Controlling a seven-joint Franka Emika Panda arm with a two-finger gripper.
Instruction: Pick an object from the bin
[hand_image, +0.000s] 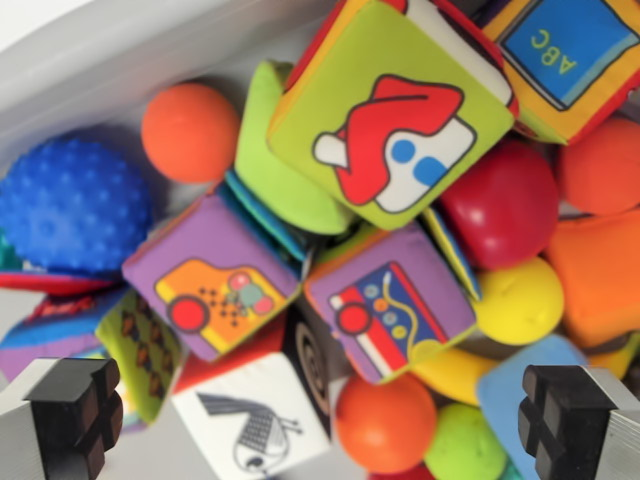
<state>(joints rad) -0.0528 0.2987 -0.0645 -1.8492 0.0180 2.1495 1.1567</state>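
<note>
The gripper (320, 415), fingers (75, 410) spread wide and holding nothing, is hovering over the bin (120, 60), lining up above the purple block (390, 310), needing a straight descent next.

The bin (120, 60) along the upper left of the frame looks like smooth, faintly glossy white plastic. The picture cubes, such as the green one (390, 110) at top centre and the purple one (210, 285) at mid left, look like soft printed cloth with stitched edges. The blue ball (72, 205) at left is knobbly, the red ball (505, 205) at right is glossy, and the orange ball (190, 130) looks matt.
</note>
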